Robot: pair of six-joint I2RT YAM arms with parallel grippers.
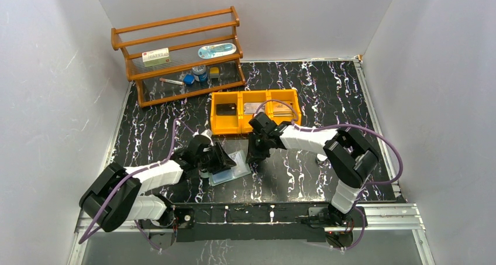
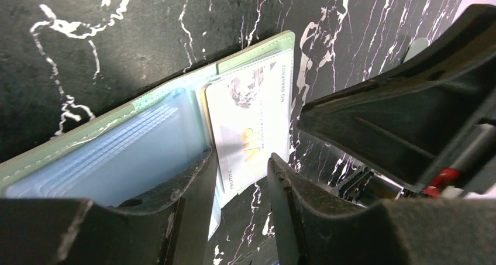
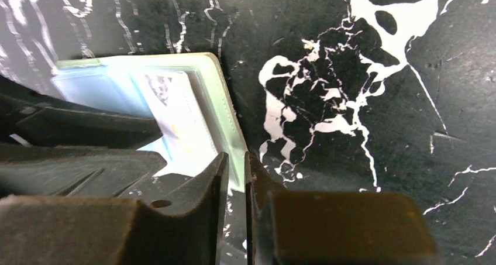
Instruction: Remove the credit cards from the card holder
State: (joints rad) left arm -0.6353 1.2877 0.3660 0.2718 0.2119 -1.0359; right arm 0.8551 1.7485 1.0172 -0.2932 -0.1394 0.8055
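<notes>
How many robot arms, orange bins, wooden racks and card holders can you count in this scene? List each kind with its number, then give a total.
Robot arms: 2
Orange bin: 1
Wooden rack: 1
Card holder: 1
Total: 5

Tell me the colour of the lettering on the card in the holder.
Gold, on a whitish card; clearest in the left wrist view.

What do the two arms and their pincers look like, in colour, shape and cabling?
The left arm and right arm have white shells between black, blocky joints. A purple cable loops along each. The left pincer and right pincer each have two flat, matte black fingers, one with a small hole.
</notes>
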